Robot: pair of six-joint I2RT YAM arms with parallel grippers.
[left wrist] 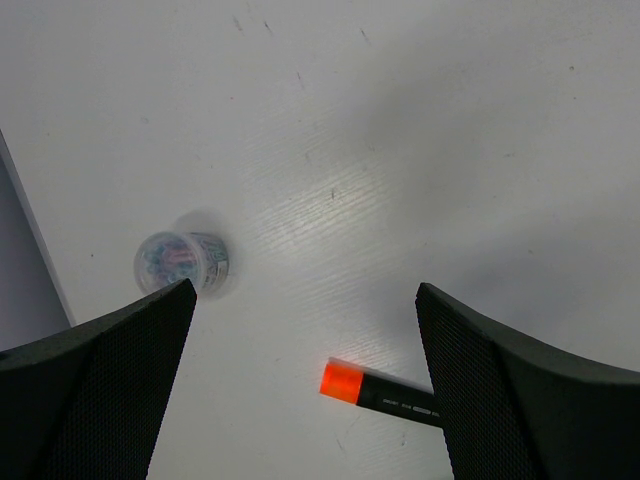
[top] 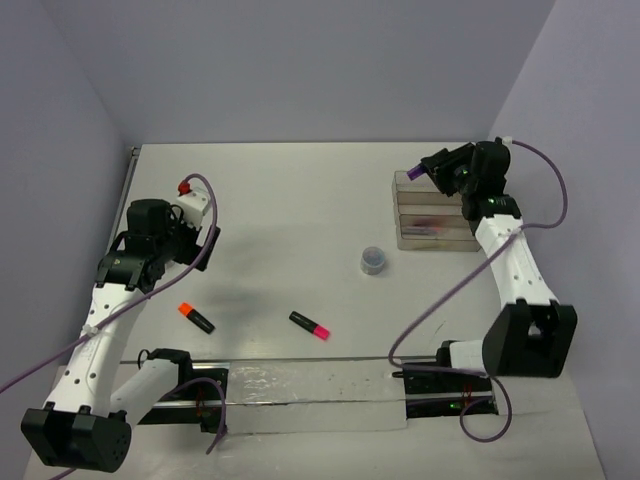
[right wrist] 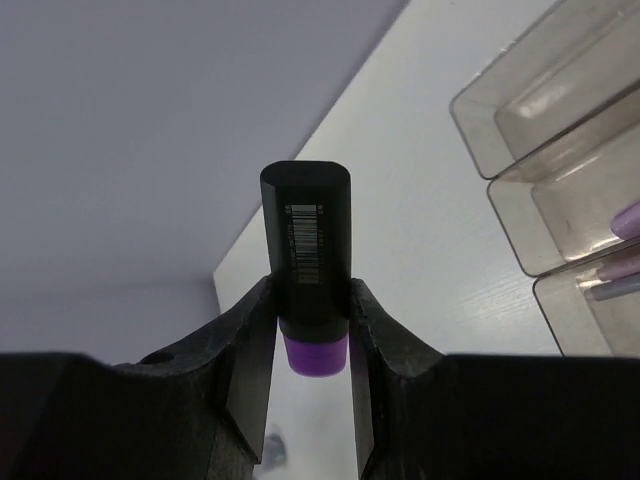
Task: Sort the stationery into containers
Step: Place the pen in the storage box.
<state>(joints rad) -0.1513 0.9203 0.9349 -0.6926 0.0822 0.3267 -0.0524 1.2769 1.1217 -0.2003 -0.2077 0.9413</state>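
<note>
Progress looks partial. The clear plastic rectangular tray with three long compartments sits at upper right of the overhead frame and already holds a few pieces, lilac ends showing at the right edge of the right wrist view; what exactly they are I cannot tell.

The right gripper hovers over the tray's upper left corner, its fingers closed snugly on a black highlighter with a purple cap, cap away from the wrist.

Left on the table, lower centre of the overhead frame, are a black highlighter with an orange cap and a black highlighter with a pink cap. A small round grey-blue piece stands between them and the tray.

The left gripper is spread wide and holds nothing, poised above the orange-capped pen.

The tray lies close to the table's right edge and the wall, so room there seems tight. The middle of the white table offers open space for both arms, and the loose pens lie well apart from each other.
</note>
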